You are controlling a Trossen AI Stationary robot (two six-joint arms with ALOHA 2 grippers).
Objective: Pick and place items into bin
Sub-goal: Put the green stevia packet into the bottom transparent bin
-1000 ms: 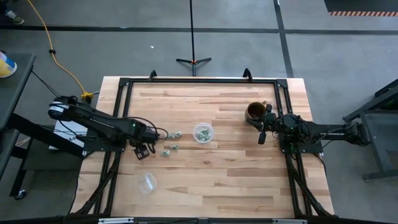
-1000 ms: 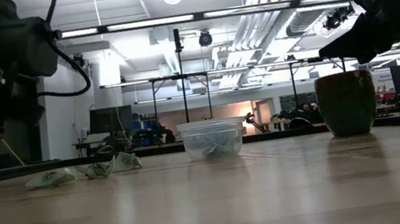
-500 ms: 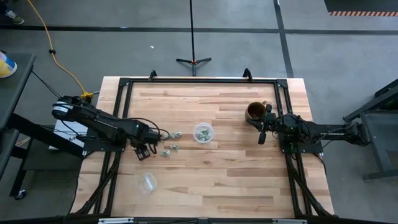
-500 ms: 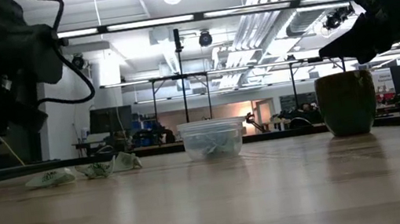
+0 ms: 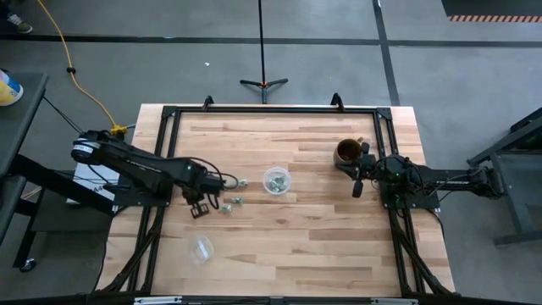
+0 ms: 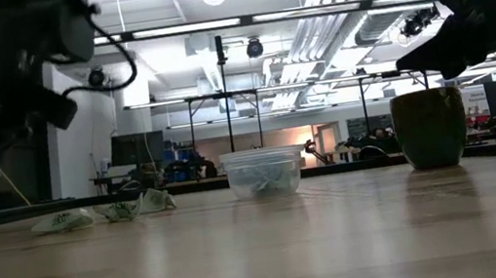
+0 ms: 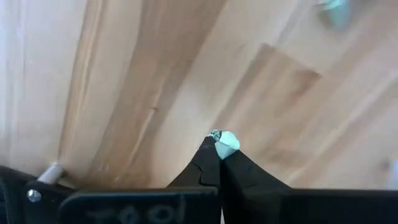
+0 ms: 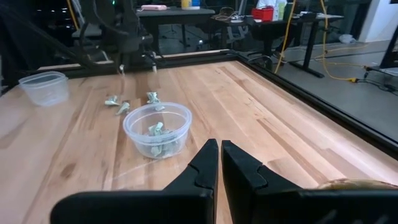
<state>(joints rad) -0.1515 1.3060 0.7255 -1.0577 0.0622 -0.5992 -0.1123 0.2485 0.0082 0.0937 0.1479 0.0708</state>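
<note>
My left gripper is at the table's left, shut on one tiny pale green-grey item. Other loose items lie on the wood just right of it. The bin, a clear cup, stands mid-table with several items inside. My right gripper waits shut beside the brown mug, with nothing between its fingers. My left gripper pinches the small pale item between its two fingertips, only at their free ends. The piece sticks out a little beyond the tips. The fingers point down toward the table. The piece is off the wood.
A second clear cup stands nearer the table's front left. The brown mug is at the right. A black frame runs round the table's edges. Bare wood lies between the bin and the mug.
My left gripper has shut on a small item and shifted slightly toward the bin. In the low view the left arm has risen. The other loose items and the bin have stayed where they were.
</note>
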